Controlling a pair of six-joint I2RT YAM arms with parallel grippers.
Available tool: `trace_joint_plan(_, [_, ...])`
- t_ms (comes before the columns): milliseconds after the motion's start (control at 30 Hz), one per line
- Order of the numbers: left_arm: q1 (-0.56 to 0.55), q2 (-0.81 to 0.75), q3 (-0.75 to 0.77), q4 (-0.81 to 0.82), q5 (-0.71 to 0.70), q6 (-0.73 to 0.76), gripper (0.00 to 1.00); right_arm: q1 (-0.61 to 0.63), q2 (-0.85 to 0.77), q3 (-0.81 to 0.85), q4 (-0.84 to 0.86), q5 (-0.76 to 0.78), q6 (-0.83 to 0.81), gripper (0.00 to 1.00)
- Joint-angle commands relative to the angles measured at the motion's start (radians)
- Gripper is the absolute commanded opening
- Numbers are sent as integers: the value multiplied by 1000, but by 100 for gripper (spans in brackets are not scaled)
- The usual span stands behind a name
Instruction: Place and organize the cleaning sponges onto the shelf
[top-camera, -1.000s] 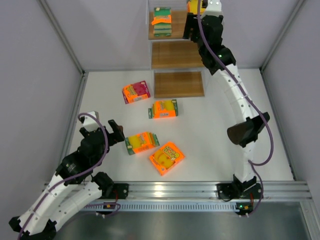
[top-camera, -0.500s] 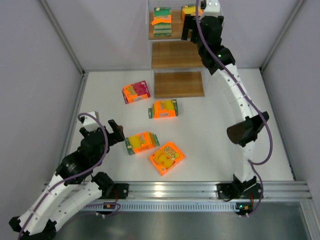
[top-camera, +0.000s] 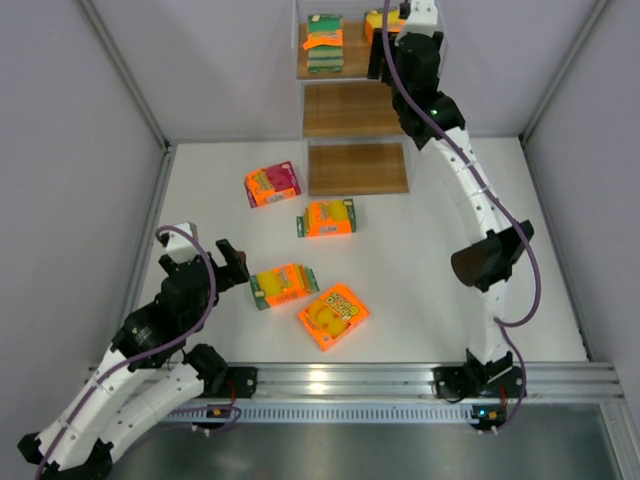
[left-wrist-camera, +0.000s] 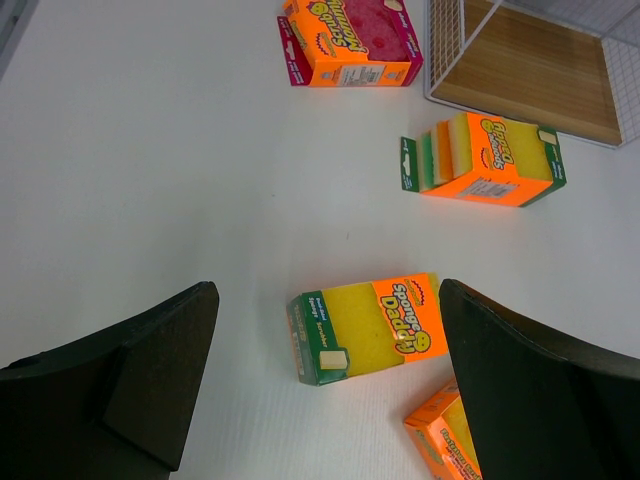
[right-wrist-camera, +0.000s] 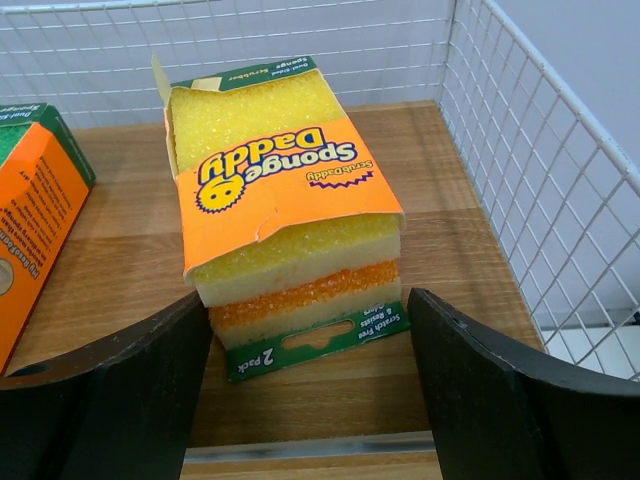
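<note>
The shelf (top-camera: 350, 108) stands at the back centre. Its top board holds a mostly green sponge pack (top-camera: 324, 42) and an orange-yellow pack (top-camera: 381, 20). My right gripper (top-camera: 386, 55) is open just in front of that pack. In the right wrist view the pack (right-wrist-camera: 285, 190) rests on the board (right-wrist-camera: 450, 250), its near end between my spread right gripper (right-wrist-camera: 308, 310). On the table lie a pink-red pack (top-camera: 272, 184) and three orange packs (top-camera: 328, 217), (top-camera: 284, 285), (top-camera: 333, 316). My left gripper (top-camera: 238, 266) is open and empty, hovering beside a yellow-and-green pack (left-wrist-camera: 365, 328).
White wire mesh (right-wrist-camera: 540, 170) walls the top tier at the back and right. The green pack's side (right-wrist-camera: 35, 200) shows at the left. Grey walls enclose the table on three sides. The lower two shelf boards (top-camera: 358, 168) are bare.
The right gripper has moved slightly at the orange-yellow pack on the top board and is closing a little. The left arm has not moved.
</note>
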Motion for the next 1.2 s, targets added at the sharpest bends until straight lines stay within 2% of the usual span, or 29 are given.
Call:
trace_joint_plan(0, [-2, -15, 0, -12, -20, -2, 99, 0, 12, 27, 92, 67, -4, 77])
trace_joint_plan(133, [-2, -26, -1, -9, -25, -6, 98, 2, 3, 18, 118, 129, -5, 69])
trace_joint_plan(300, [-2, -23, -1, -12, -22, -6, 98, 7, -5, 8, 127, 141, -28, 68])
trace_joint_plan(400, [-2, -26, -1, -9, -19, -6, 98, 17, 0, 7, 120, 129, -44, 73])
trace_joint_plan(500, [-2, -27, 0, -10, -19, -4, 98, 28, -6, 8, 86, 129, -45, 87])
trace_joint_plan(533, [-2, -27, 0, -10, -19, -6, 98, 30, -23, 8, 74, 126, -44, 97])
trace_joint_plan(567, [-2, -26, 0, -10, -17, -4, 98, 33, -34, 8, 60, 123, -45, 99])
trace_joint_plan(700, [-2, -21, 0, -9, -11, -2, 98, 48, -141, -30, -14, 17, 2, 99])
trace_joint_plan(767, [-2, -9, 2, -9, -5, -1, 98, 59, -243, -76, -17, -7, 7, 99])
trace_joint_plan(967, [-2, 65, 13, -7, 36, 10, 98, 157, -533, -318, -90, -8, 34, 99])
trace_joint_plan(1000, [-3, 80, 16, -6, 45, 22, 98, 163, -579, -437, -98, -38, 83, 99])
trace_joint_plan(1033, [-2, 164, 40, -7, 99, 45, 98, 169, -785, -675, -92, -79, 154, 99])
trace_joint_plan(1067, [-2, 204, 56, -7, 134, 45, 98, 169, -787, -677, -92, -80, 154, 99])
trace_joint_plan(1100, [-2, 250, 71, -6, 185, 59, 98, 168, -840, -767, -60, -113, 185, 99])
trace_joint_plan(1133, [-2, 299, 86, -6, 223, 82, 98, 169, -891, -946, -42, -192, 197, 99])
trace_joint_plan(1167, [-3, 392, 115, -7, 257, 100, 98, 169, -985, -1037, -23, -230, 215, 99])
